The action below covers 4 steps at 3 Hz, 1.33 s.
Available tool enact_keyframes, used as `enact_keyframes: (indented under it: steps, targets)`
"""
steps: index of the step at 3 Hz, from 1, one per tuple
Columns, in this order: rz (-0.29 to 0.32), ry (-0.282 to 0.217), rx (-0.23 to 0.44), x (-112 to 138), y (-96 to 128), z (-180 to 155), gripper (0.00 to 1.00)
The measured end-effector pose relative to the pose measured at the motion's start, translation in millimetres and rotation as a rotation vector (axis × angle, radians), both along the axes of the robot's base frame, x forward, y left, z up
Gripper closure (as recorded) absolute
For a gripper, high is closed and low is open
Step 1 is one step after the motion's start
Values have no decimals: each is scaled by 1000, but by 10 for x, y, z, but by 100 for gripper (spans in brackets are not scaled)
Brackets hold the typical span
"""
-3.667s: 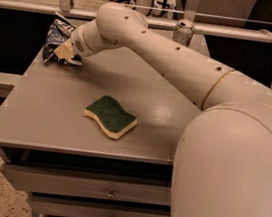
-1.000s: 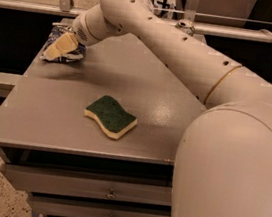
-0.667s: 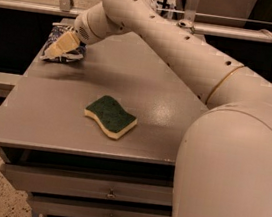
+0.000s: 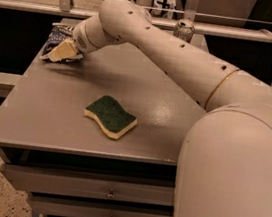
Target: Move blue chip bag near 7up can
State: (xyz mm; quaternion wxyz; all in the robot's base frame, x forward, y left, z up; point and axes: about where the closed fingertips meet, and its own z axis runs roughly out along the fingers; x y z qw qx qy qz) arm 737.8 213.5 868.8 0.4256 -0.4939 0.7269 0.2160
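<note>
The blue chip bag [image 4: 57,35] sits at the far left corner of the grey table [image 4: 48,118]. My gripper [image 4: 59,52] is at that corner, open around the bag and closing, with one pale finger [image 4: 62,49] lying across its front. The bag's lower edge is at the table top. The 7up can [image 4: 184,30] stands upright at the far edge of the table, well to the right of the bag, partly behind my arm [image 4: 173,55].
A green-and-yellow sponge [image 4: 110,116] lies in the middle of the table. A railing [image 4: 153,21] runs behind the far edge. Drawers [image 4: 109,193] are under the table front. My arm's large body [image 4: 232,174] fills the right side.
Since the earliest frame my wrist has risen and the gripper has tilted down onto the bag and opened. Over the last second my arm and gripper moved.
</note>
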Motion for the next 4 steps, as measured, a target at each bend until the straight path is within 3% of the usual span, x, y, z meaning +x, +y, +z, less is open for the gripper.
enact_keyframes:
  steps: [1, 3, 4]
  targets:
    - [-10, -1, 8, -17, -5, -34, 47]
    - [-38, -73, -12, -62, -222, 324, 94]
    - [-60, -135, -31, -131, -378, 621, 100]
